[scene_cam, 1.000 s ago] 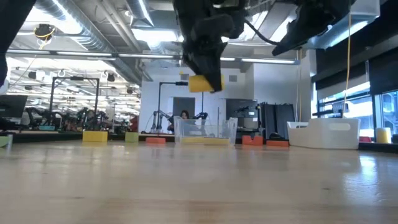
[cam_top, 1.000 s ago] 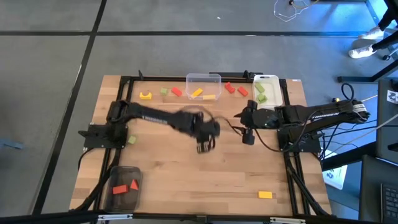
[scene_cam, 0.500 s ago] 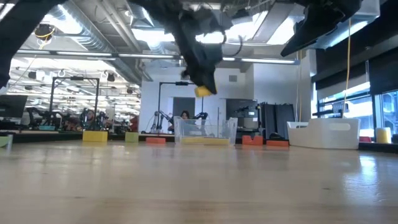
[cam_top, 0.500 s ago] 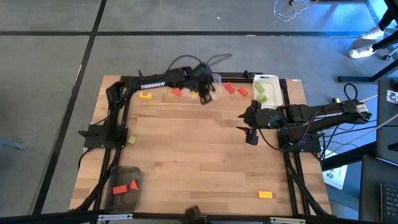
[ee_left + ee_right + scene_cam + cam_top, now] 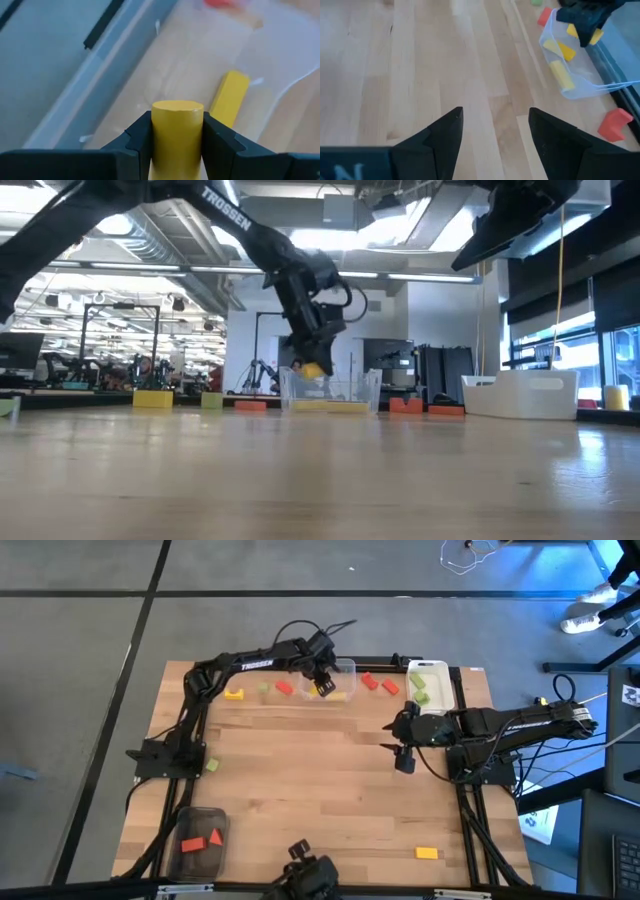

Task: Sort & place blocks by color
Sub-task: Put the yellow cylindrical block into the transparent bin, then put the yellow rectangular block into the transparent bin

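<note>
clear bin (image 5: 343, 668) holds yellow blocks (image 5: 558, 61); dark tray (image 5: 184, 862) holds red blocks (image 5: 201, 840).

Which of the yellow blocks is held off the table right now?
The yellow cylinder clamped in the left gripper, above the clear container. The other yellow blocks lie in that container or on the table.

The left arm reaches to the far middle of the table, its end effector (image 5: 322, 682) pointing down with fingers (image 5: 142, 137) clamped on a yellow cylinder block (image 5: 177, 135). The right arm waits right of centre, raised, its end effector (image 5: 402, 760) with fingers spread apart.
</note>
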You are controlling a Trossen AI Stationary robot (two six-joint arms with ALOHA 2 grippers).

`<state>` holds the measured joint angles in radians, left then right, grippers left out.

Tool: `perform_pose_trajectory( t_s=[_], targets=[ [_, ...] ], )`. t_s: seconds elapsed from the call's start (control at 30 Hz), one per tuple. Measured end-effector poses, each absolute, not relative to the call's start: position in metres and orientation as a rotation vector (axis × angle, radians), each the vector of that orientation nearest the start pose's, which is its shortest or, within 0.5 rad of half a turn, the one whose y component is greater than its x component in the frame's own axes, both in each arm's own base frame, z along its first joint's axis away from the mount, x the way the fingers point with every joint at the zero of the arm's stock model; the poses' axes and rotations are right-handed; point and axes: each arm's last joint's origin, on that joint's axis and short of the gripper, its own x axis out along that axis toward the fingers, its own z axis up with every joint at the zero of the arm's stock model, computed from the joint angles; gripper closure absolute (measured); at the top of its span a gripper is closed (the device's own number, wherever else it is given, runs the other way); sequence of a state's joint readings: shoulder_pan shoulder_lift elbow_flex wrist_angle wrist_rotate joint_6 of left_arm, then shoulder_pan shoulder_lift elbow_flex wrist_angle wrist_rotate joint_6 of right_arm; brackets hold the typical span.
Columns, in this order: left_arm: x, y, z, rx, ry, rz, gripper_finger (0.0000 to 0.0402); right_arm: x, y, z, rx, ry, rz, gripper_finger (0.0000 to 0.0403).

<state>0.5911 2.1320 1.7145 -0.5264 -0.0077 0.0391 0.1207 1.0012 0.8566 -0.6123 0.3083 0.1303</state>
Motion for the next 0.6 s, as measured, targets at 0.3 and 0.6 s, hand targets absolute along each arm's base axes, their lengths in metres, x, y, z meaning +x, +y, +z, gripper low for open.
perform_pose_trajectory(
  t_s=[0.3,0.6],
  targets=[
    [0.389,0.262,0.202,-0.227,0.904,0.549,0.024,0.199,0.016,0.285,-0.022,0.717,-0.185,0.0176],
    [0.398,0.245,0.215,-0.211,0.863,0.494,0.0236,0.203,0.017,0.291,-0.007,0.642,-0.182,0.0176]
  ],
)
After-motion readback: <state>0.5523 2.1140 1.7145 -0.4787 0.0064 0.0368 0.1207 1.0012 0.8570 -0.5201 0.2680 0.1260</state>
